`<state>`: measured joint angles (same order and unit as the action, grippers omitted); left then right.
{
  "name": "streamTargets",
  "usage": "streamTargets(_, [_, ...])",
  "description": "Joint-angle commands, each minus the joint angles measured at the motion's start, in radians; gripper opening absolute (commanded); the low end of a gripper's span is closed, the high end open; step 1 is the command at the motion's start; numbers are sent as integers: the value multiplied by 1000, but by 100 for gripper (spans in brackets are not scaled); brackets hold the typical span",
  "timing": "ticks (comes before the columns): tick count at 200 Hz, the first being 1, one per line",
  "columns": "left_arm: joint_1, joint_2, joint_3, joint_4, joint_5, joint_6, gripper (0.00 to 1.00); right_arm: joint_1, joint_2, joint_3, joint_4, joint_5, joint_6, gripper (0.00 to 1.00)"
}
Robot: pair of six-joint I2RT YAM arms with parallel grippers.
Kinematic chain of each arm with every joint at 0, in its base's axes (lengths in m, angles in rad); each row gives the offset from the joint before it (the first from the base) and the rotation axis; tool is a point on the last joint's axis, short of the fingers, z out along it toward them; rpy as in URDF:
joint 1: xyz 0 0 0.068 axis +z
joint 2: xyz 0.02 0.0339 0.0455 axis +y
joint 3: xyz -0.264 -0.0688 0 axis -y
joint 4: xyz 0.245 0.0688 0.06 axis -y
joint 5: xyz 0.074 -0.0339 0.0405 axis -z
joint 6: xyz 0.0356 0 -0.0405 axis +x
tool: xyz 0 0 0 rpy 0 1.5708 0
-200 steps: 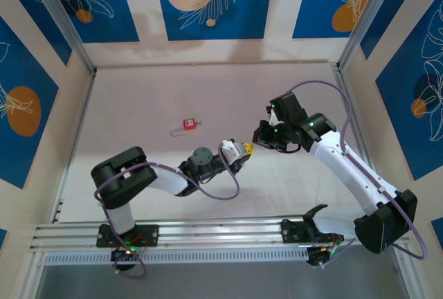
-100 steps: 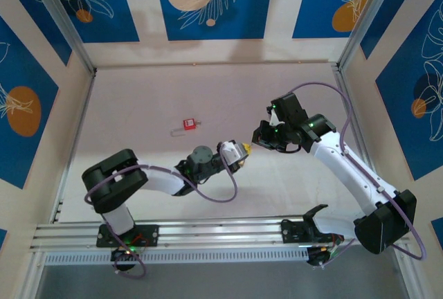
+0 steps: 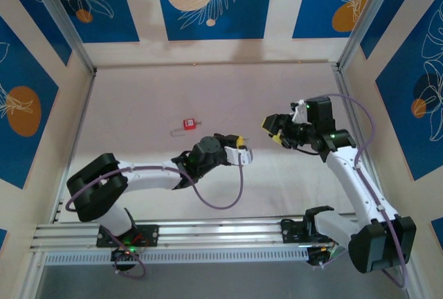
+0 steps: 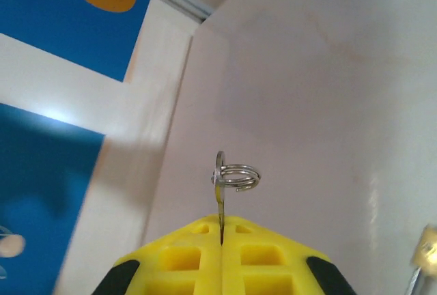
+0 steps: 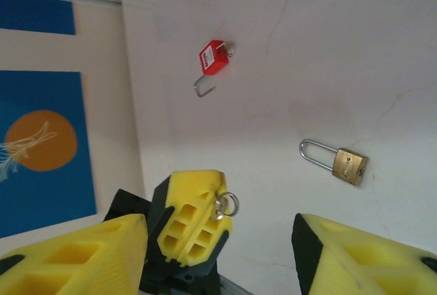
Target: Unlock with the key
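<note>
From above, the left hand (image 3: 240, 151) hangs over the counter (image 3: 138, 98), with the right hand (image 3: 275, 127) spread open beside it. In the left wrist view, the hand is clamped on the key (image 4: 219, 169). In the right wrist view, a brass padlock (image 5: 350, 165) lies near; the thin key could twist or slip when pushed in.

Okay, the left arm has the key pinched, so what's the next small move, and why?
Probably bring the open right end effector to the left one to take the key. The left end effector is shut on the key, while the brass padlock lies unheld below the right wrist with its shackle closed.
</note>
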<state>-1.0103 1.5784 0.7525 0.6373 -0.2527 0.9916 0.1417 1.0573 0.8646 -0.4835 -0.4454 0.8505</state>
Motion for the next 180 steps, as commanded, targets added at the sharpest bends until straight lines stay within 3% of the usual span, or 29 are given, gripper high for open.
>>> streamTargets(1, [3,43,-46,136,-113,370,0,-57,15,-98,269,-307,62,63])
streamTargets(39, [-1,129,-83,463,-155,592,0,-56,59,-179,423,-401,35,68])
streamTargets(60, [-9,206,-78,676,-110,727,0,-59,74,-217,509,-449,22,72])
streamTargets(75, [-11,245,-53,766,-99,747,0,-64,94,-236,536,-457,-4,73])
streamTargets(101, [-13,265,-37,770,-91,768,0,-82,139,-264,562,-449,-10,73])
streamTargets(180, [-36,253,-48,770,-91,737,0,-17,273,-305,965,-486,169,64])
